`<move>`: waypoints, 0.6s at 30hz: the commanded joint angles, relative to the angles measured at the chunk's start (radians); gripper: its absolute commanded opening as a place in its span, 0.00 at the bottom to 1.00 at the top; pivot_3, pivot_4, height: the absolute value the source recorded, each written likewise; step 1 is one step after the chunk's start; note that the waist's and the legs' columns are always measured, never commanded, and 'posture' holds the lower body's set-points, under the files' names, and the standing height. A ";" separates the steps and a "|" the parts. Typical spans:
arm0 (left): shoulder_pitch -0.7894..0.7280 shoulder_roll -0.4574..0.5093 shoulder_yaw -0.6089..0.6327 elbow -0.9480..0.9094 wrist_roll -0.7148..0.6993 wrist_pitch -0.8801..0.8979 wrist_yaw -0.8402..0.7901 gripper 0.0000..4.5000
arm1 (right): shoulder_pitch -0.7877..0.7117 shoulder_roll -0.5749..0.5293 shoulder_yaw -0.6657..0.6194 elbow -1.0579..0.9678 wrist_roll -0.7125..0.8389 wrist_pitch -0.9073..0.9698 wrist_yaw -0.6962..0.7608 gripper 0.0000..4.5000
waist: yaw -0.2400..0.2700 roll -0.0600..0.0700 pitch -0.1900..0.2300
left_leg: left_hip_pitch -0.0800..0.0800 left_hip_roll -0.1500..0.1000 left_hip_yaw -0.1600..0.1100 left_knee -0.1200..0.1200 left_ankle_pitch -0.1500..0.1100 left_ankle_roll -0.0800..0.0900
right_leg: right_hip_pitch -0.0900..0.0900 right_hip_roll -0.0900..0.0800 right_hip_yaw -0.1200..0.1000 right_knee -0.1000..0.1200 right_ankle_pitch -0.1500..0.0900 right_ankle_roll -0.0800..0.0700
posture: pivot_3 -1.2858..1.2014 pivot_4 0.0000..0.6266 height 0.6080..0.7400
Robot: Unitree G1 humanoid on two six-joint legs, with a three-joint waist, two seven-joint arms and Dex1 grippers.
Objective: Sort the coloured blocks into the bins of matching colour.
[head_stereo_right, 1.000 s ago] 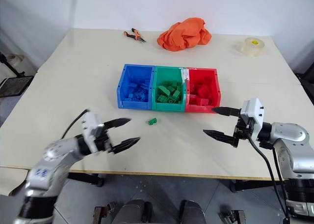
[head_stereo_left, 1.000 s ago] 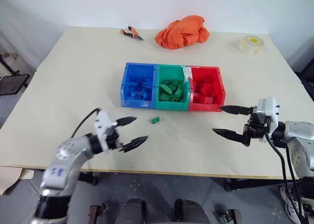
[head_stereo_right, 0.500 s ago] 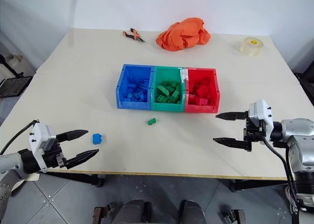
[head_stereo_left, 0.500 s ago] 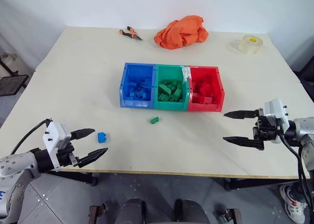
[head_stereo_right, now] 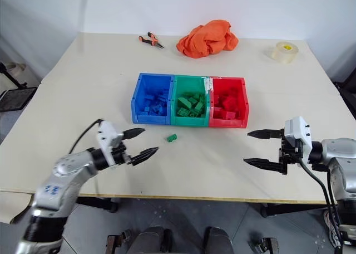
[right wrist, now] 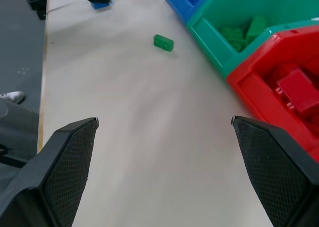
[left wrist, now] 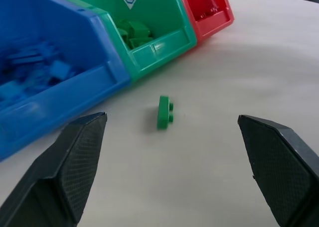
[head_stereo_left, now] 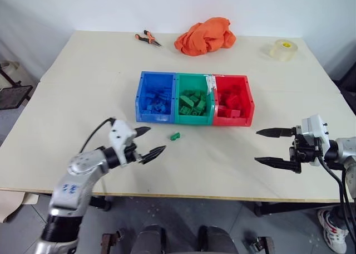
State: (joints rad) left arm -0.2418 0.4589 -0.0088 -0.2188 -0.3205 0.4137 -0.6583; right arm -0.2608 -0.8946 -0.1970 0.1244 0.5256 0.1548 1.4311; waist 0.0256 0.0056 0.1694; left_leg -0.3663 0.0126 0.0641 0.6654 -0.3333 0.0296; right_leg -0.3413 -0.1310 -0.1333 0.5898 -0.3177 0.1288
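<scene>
One small green block (head_stereo_left: pixel 176 136) lies on the table just in front of the green bin (head_stereo_left: pixel 193 118), which stands between the blue bin (head_stereo_left: pixel 153 116) and the red bin (head_stereo_left: pixel 233 120); each bin holds several bricks of its own colour. My left gripper (head_stereo_left: pixel 154 140) is open, low over the table and a short way left of the green block (left wrist: pixel 163 112), pointing at it. A blue block (right wrist: pixel 101 5) lies under the left gripper's wrist. My right gripper (head_stereo_left: pixel 257 146) hangs open and empty in front of the red bin, to its right.
At the table's far side lie an orange cloth (head_stereo_left: pixel 206 35), orange-handled pliers (head_stereo_left: pixel 147 38) and a roll of tape (head_stereo_left: pixel 283 49). The table's front edge runs just below both grippers.
The left gripper, drawn back to the front left corner half a second ago with the blue block in plain sight, has swung right and forward toward the green block. The right gripper drifted slightly right.
</scene>
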 commanded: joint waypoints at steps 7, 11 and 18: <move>-0.180 -0.114 -0.146 0.278 0.169 -0.097 0.064 1.00 | 0.089 0.001 -0.072 -0.116 0.030 0.010 -0.075 1.00 | 0.002 0.000 0.000 | 0.000 0.000 0.001 0.000 0.000 0.000 | 0.000 0.000 0.000 0.000 0.000 0.000 | 0.52 0.24 1.00; -0.240 -0.145 -0.172 0.379 0.210 -0.141 0.058 1.00 | 0.120 0.004 -0.084 -0.144 0.036 0.015 -0.095 1.00 | 0.003 0.000 0.000 | 0.000 0.000 0.001 0.001 0.000 0.001 | 0.000 0.000 0.000 0.000 0.000 0.001 | 0.52 0.24 1.00; -0.292 -0.180 -0.183 0.462 0.246 -0.155 0.060 1.00 | 0.141 0.006 -0.096 -0.163 0.039 0.021 -0.118 1.00 | 0.004 -0.001 0.000 | 0.000 -0.001 0.001 0.001 0.000 0.001 | 0.000 0.000 0.000 0.000 0.001 0.001 | 0.52 0.24 1.00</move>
State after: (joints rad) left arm -0.5249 0.2852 -0.1789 0.2419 -0.0844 0.2706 -0.5918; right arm -0.1262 -0.8909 -0.2489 -0.0102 0.5406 0.1762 1.3190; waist 0.0298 0.0050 0.1693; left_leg -0.3663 0.0119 0.0648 0.6666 -0.3328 0.0304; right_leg -0.3412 -0.1314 -0.1336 0.5898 -0.3172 0.1297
